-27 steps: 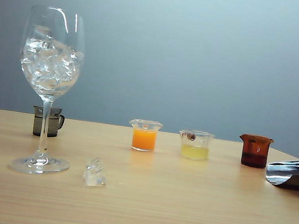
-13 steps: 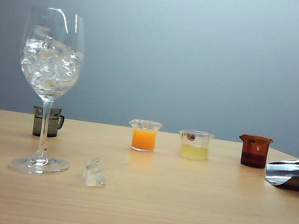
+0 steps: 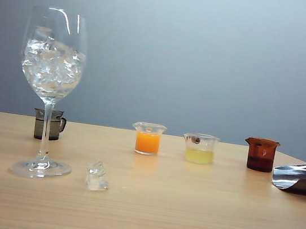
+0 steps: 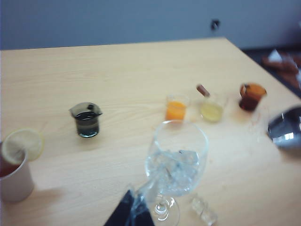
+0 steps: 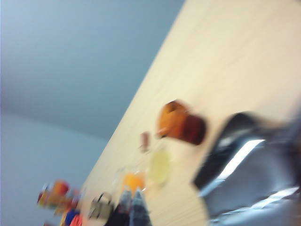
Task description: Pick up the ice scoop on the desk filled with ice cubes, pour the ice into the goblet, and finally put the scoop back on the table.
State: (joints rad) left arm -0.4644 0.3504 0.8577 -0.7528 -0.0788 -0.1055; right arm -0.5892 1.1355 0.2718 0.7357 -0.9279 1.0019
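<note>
Exterior, goblet (image 3: 49, 91): tall clear glass on the left of the desk (image 3: 183, 221), upright, bowl roughly half full of ice cubes (image 3: 51, 69).
Exterior, stray cube (image 3: 97, 176): one glassy lump lying on the wood just beside the goblet's foot.
Exterior, ice scoop (image 3: 301, 177): shiny steel trough lying on the desk at the right edge, only its mouth end in shot (handle cut off by the frame).
Exterior, back row: dark grey mug (image 3: 48, 124) behind the goblet's stem, then orange beaker (image 3: 148, 138), pale yellow beaker (image 3: 199, 148), amber beaker (image 3: 261, 155). No gripper in this view.
Left wrist, goblet (image 4: 176, 165): seen from above, ice heaped in the bowl, the loose cube (image 4: 203, 210) near its foot.
Left wrist, scoop (image 4: 287, 129): gleaming at the far edge of the desk, well apart from the goblet.
Left wrist, extras: paper cup with a lemon slice (image 4: 18, 162) near the desk's other side.
Left wrist, left gripper (image 4: 130, 212): dark fingertips poke in over the desk, near the goblet's foot, nothing seen between them; how wide the claw stands I cannot tell.
Right wrist, scoop (image 5: 249, 174): blurred, bright streak along its steel, lying next to the amber beaker (image 5: 181, 123).
Right wrist, right gripper (image 5: 129, 209): dark tips close together, claw fully closed, empty, up off the desk.
</note>
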